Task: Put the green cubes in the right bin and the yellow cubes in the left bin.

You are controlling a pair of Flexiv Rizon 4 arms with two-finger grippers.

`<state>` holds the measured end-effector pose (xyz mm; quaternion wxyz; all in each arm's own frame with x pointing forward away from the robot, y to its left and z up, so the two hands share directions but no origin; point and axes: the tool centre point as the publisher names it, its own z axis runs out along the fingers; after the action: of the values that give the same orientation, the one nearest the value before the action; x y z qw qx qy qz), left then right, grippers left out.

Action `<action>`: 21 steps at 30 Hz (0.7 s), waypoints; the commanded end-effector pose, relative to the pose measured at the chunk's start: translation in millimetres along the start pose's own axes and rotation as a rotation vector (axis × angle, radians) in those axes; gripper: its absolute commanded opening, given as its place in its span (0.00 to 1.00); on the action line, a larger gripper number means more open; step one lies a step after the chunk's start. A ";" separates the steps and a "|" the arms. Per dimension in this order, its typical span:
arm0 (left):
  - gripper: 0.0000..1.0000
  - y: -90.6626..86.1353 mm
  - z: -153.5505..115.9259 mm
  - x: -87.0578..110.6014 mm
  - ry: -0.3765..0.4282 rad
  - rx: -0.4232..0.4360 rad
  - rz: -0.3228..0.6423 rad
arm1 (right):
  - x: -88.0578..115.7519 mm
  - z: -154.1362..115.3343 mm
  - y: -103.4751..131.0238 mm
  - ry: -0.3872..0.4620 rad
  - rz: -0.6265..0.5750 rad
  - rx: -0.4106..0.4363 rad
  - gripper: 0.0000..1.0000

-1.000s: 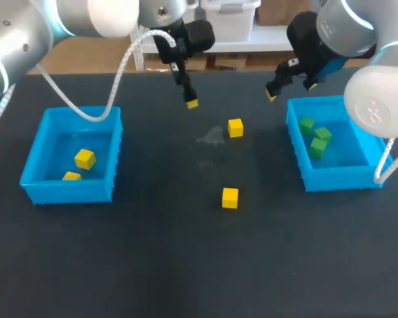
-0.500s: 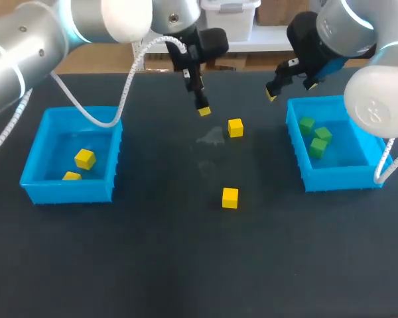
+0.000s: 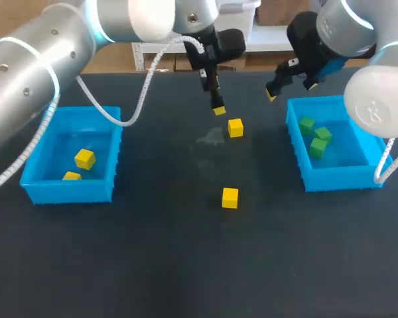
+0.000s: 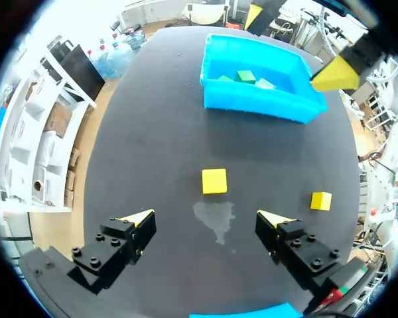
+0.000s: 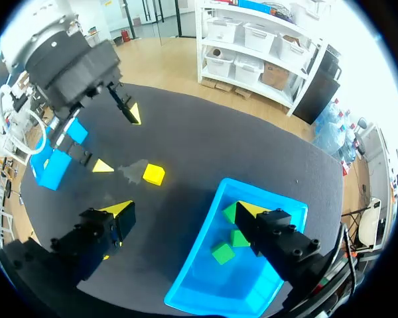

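- left claw [image 4: 205, 218] is hanging wide open, gripping nothing; it is hovering over the table [image 3: 152, 265], with the far yellow cube [image 4: 214, 181] lying just ahead of its fingers, not between them
- near yellow cube [image 3: 230, 197] is sitting alone, well apart from the far one; both loose cubes are lying between the bins
- left bin [image 3: 73, 112] is holding two binned yellow cubes [image 3: 85, 158]; right bin [image 3: 331, 179] is holding three green cubes [image 3: 318, 147]; no green ones are showing outside it
- right claw [image 5: 186, 211] is also standing wide open and empty, hanging near the right bin's far corner
- far yellow cube is probably handling as light and rigid, with flat smooth faces, not fragile; it could be skidding or twisting if pinched off-centre
- best hold is looking like two opposite side faces at mid-height, fingers square to them; the cube is sitting roughly square to the left claw
- pale smudge [image 3: 212, 138] is showing on the table just beside that cube; possibly slick, cannot tell
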<state>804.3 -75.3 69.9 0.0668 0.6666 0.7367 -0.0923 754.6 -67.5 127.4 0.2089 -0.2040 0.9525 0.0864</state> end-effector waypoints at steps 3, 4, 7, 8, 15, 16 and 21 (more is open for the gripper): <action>1.00 -0.7 15.9 -11.8 0.018 0.058 0.009 | 0.3 -0.3 -0.2 0.000 0.000 -0.001 1.00; 1.00 -2.2 18.0 -12.8 0.019 0.060 0.010 | 0.3 -0.3 -0.2 0.000 0.000 -0.001 1.00; 1.00 -6.4 22.7 -16.6 0.024 0.069 0.015 | 0.3 -0.3 -0.2 0.000 0.000 -0.001 1.00; 1.00 -7.7 24.3 -17.7 0.027 0.074 0.019 | 0.3 -0.3 -0.2 0.000 0.000 -0.001 1.00; 1.00 -15.8 34.7 -22.2 0.052 0.078 0.025 | 0.3 -0.3 -0.2 0.000 0.000 -0.001 1.00; 1.00 -16.7 36.4 -22.4 0.056 0.076 0.023 | 0.3 -0.3 -0.2 0.000 0.000 -0.001 1.00; 1.00 -19.7 43.7 -22.3 0.059 0.073 0.014 | 0.3 -0.3 -0.2 0.000 0.000 -0.001 1.00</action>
<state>782.9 -105.7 36.4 0.0249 0.6759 0.7299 -0.0988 754.6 -67.6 127.4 0.2088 -0.2040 0.9525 0.0864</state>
